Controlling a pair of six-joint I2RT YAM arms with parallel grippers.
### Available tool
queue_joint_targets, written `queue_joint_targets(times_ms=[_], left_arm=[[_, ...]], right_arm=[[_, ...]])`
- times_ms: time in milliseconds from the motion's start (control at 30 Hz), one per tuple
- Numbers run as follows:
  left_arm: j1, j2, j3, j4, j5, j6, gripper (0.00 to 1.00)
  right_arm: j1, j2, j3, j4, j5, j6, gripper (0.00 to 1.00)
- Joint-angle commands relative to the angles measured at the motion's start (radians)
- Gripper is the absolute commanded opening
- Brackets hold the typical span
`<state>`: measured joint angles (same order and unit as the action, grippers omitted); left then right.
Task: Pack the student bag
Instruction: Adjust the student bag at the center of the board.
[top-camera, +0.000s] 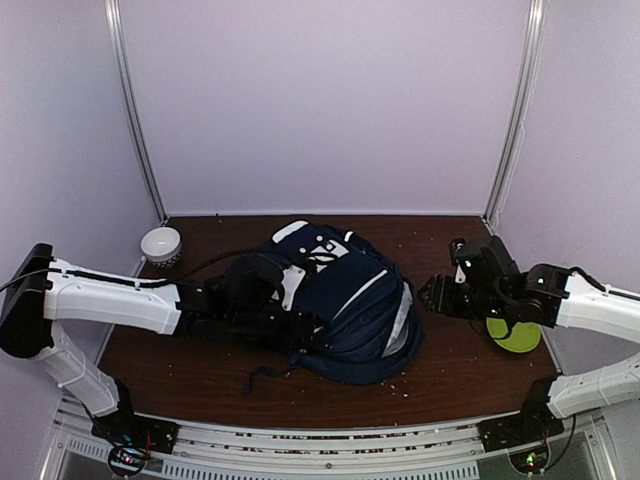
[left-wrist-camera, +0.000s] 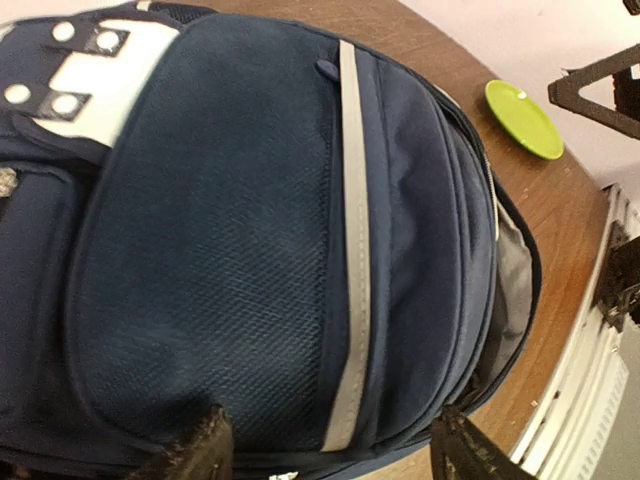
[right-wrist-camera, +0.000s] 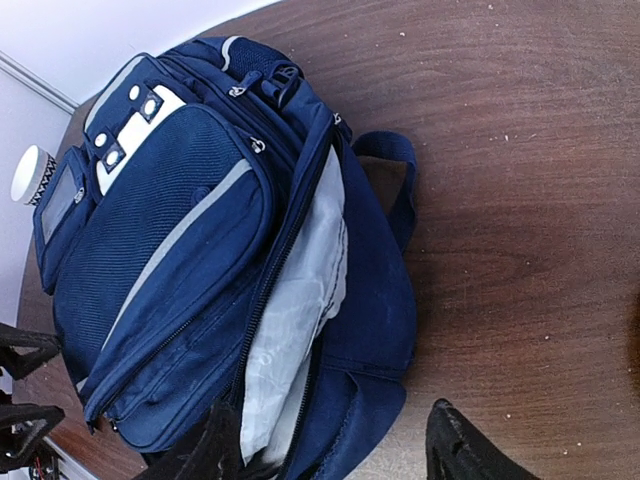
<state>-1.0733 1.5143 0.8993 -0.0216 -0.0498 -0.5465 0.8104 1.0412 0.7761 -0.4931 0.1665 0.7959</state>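
The student bag (top-camera: 345, 300) is a large navy backpack with a white stripe and a white buckle patch, lying in the middle of the brown table. Its main compartment gapes on the right side and shows light grey lining (right-wrist-camera: 295, 300). My left gripper (top-camera: 288, 308) is open and empty, low over the bag's left side; in the left wrist view (left-wrist-camera: 330, 455) its fingers straddle the front pocket (left-wrist-camera: 220, 250). My right gripper (top-camera: 432, 293) is open and empty just right of the bag; in the right wrist view (right-wrist-camera: 330, 455) it faces the open compartment.
A white cup with a dark patterned band (top-camera: 160, 244) stands at the back left. A lime green plate (top-camera: 515, 333) lies on the right, partly under my right arm, and shows in the left wrist view (left-wrist-camera: 523, 118). Enclosure walls stand behind and at the sides.
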Motion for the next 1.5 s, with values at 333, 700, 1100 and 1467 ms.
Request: queue_joint_targets(times_ms=[333, 700, 1100, 1467], left_arm=[[-0.063, 0.361, 0.617, -0.402, -0.094, 0.307, 0.74], [-0.066, 0.635, 0.920, -0.577, -0.175, 0.364, 0.74], [-0.051, 0.616, 0.892, -0.557, -0.339, 0.320, 0.00], [-0.051, 0.545, 0.798, -0.444, -0.268, 0.268, 0.00]], right_arm=[[-0.018, -0.183, -0.178, 0.069, 0.045, 0.035, 0.63], [-0.022, -0.255, -0.218, 0.081, 0.027, 0.045, 0.63], [-0.022, -0.181, -0.224, 0.224, -0.073, 0.086, 0.61], [-0.013, 0.129, -0.007, 0.149, -0.032, 0.055, 0.59]])
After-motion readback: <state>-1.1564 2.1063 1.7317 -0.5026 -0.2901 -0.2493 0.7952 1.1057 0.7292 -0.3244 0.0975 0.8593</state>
